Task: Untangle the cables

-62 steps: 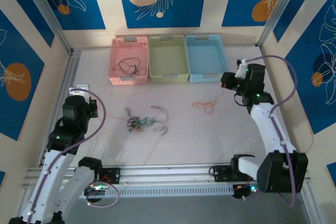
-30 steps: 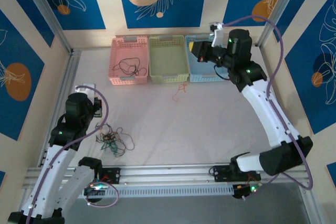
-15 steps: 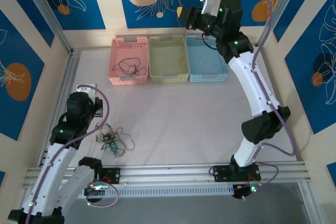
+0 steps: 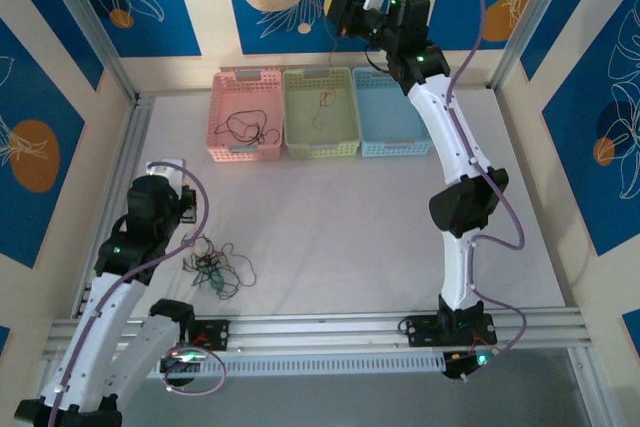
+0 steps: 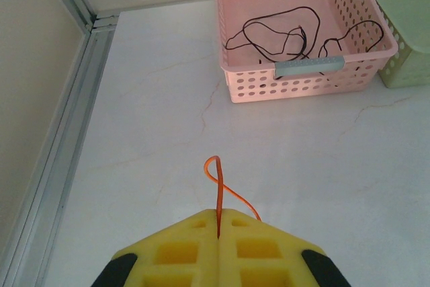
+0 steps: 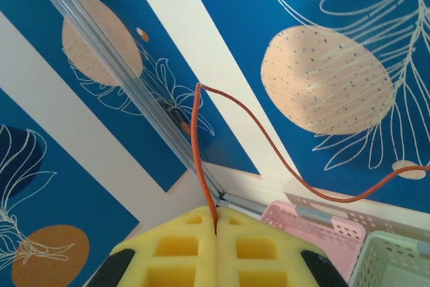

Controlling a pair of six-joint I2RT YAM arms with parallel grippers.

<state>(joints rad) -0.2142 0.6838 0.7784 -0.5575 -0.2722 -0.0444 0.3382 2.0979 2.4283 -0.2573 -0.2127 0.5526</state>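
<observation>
Right wrist view: an orange wire [image 6: 195, 139] is being pinched between the closed jaws of the right gripper [image 6: 216, 223]. From the pads it is rising toward 12 o'clock, bending over and trailing off toward 3 o'clock in front of the blue wall panels.

In the top external view this gripper is being held high at 12 o'clock, above the row of baskets. The wire is hanging from it, and its curled lower end is being seen over the green basket [image 4: 322, 149], between the pink basket [image 4: 244, 154] and the blue basket [image 4: 392, 112]. Whether that end is touching the basket floor cannot be told.

In the left wrist view the jaws of the left gripper [image 5: 219, 223] are being pressed shut on an orange loop [image 5: 216, 173], which is standing up toward 12 o'clock. A black wire [image 5: 269, 31] is lying coiled in the pink basket at 1 o'clock.

From above, a tangle [image 4: 215, 269] of black, green and red-orange strands is lying on the table [image 4: 350, 237] at 8 o'clock, just beside the left gripper.
</observation>
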